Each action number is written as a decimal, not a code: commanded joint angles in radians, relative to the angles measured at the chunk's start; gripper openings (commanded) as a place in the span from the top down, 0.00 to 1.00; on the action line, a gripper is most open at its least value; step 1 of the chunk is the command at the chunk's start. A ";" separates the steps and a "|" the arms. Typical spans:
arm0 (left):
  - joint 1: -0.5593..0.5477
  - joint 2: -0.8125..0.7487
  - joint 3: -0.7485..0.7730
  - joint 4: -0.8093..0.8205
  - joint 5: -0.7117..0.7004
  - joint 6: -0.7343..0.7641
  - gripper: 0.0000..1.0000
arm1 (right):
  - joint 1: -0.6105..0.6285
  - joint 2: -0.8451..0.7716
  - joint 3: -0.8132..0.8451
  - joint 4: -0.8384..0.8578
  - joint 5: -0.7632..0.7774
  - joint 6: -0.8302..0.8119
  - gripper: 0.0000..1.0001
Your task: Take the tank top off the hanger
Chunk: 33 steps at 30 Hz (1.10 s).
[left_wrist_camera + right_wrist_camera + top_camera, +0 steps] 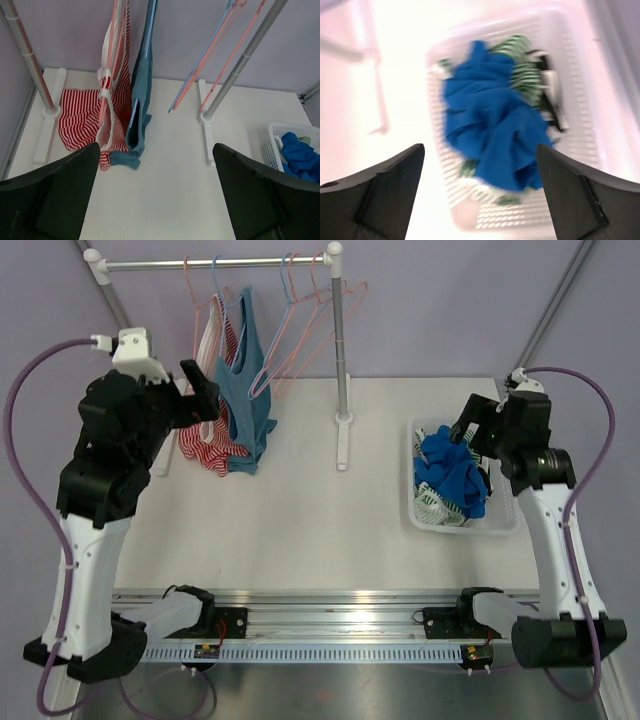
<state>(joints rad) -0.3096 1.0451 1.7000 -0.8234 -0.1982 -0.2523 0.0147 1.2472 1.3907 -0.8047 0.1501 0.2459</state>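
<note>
The fingers of the left gripper (156, 147) stand wide apart and hold nothing, just in front of the rail (215, 262). The right gripper (480, 150) is wide open and empty too, far to the right of the rail, above a basket (500, 525) with blue cloth (490, 125). The blue tank top (142, 80) hangs from the rail, beside a striped top (80, 120).

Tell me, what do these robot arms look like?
The left arm and right arm match: white lower segments, bulky black joints, black bases. A purple cable loops beside each. The left tool and right tool each end in two flat black wedge fingers.
</note>
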 commanded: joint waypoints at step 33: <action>0.170 0.872 0.733 0.027 0.192 0.208 0.50 | 0.113 -0.381 -0.426 0.429 -0.788 0.181 0.23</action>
<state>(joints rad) -0.1574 1.9091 2.3764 -0.8581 -0.0418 -0.0593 0.1158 0.8722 0.9421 -0.3939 -0.6228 0.4454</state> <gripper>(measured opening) 0.527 0.776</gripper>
